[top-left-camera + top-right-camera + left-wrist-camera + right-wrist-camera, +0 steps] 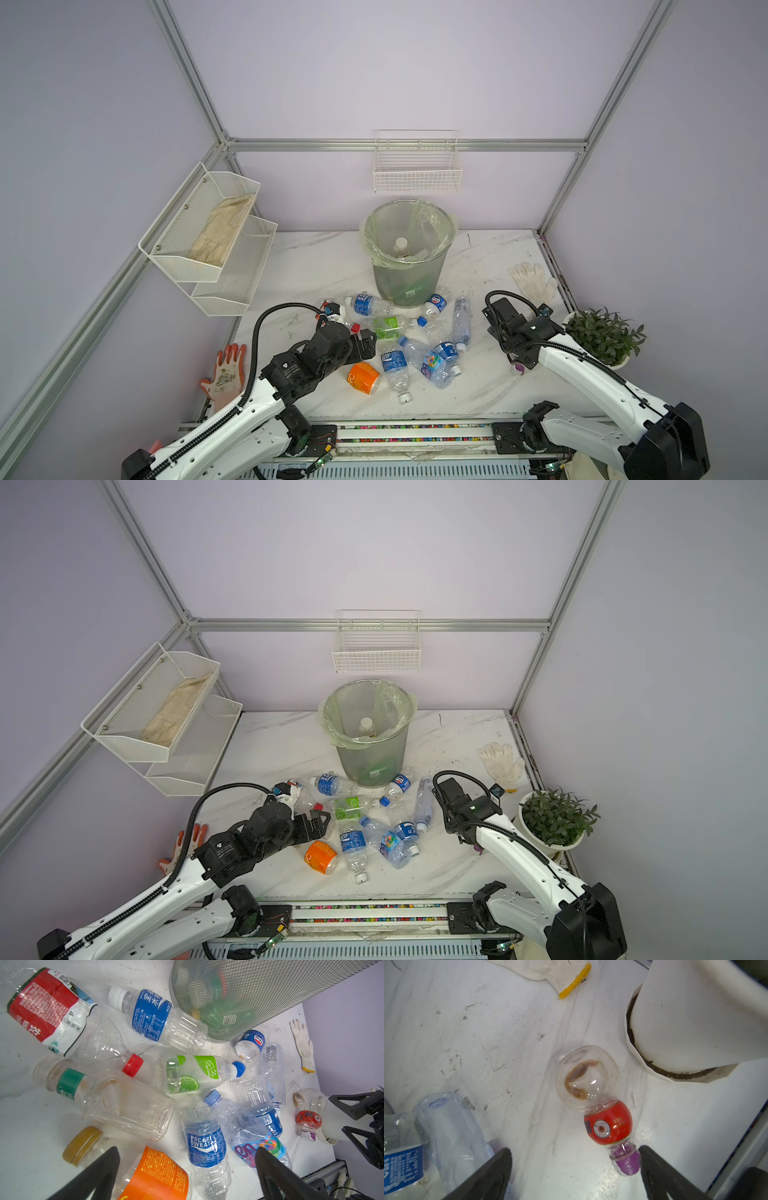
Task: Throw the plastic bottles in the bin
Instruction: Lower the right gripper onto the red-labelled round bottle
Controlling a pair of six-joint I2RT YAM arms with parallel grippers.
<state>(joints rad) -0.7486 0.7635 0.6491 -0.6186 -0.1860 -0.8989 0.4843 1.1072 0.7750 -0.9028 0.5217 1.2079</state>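
Left gripper (pixel 187 1150) gapes wide and empty above the orange-labelled bottle (pixel 363 377) nearest the front edge. Right gripper (pixel 574 1149) is equally wide and empty above a round red-labelled bottle (pixel 608 1124) (purple cap beside one finger). The plastic bottles (pixel 394 360) lie scattered on the table (pixel 316 266) before the bin (pixel 405 286). Its green liner holds a white-capped bottle (pixel 401 245). Beyond, a wall shelf (pixel 187 266) holds a tan cloth (pixel 222 235).

Both top views look steeply down from high on the robot's side over the whole marble table (pixel 311 266). The left wrist camera looks close across the plastic bottles (pixel 158 1020) toward the bin (pixel 249 991). The right wrist camera, closer still, faces a red-labelled bottle (pixel 608 1124) (pixel 308 1119) that both wrist views share.
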